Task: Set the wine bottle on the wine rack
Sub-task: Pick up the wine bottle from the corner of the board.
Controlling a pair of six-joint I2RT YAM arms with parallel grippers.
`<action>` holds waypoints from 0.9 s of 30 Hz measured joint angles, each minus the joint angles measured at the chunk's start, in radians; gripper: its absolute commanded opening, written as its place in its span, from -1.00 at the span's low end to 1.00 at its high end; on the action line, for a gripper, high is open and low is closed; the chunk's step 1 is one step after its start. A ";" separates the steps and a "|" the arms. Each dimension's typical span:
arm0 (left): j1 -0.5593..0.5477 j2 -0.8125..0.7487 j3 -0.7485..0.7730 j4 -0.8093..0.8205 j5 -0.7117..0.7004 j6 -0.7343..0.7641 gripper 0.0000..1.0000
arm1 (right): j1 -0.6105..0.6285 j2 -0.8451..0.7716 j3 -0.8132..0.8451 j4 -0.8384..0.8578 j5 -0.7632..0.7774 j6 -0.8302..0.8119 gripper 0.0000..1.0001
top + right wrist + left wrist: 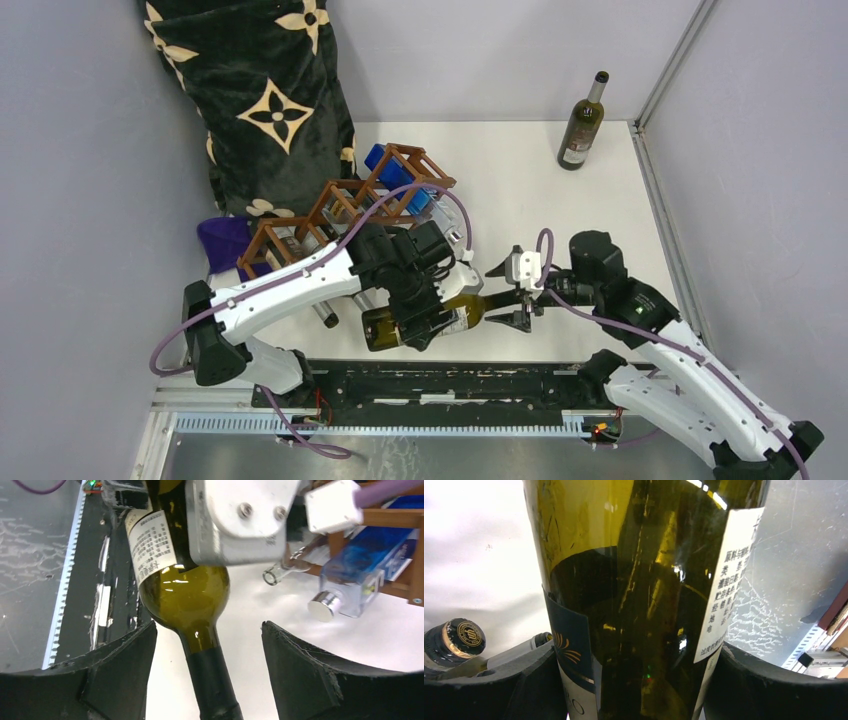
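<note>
Left wrist view showed the left gripper (pixel 634 685) clamped on the bottle (pixel 634 580), a pad pressed to each side of the dark green glass near the label. That grip on the thick body probably carried the whole weight, since the bottle appeared to hang clear of the table (pixel 520 180), close to its near edge. The right gripper (pixel 209 645) stood parted around the black-capped neck, with a gap on either side, so it held nothing; I judged it was placed there to take the slim end and steady or steer it.

The bottle lay roughly level, its long axis running along the near edge: base toward the left, neck pointing right at the right arm.

The rack (pixel 340 205) sat beyond it, running slantwise from the left edge toward the middle of the table, with other bottles already in its cells. The held bottle would likely need turning to line up with a free cell
</note>
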 measured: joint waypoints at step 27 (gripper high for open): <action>-0.008 0.026 0.005 -0.036 0.069 0.059 -0.96 | 0.296 0.068 -0.019 -0.113 0.297 -0.119 -0.25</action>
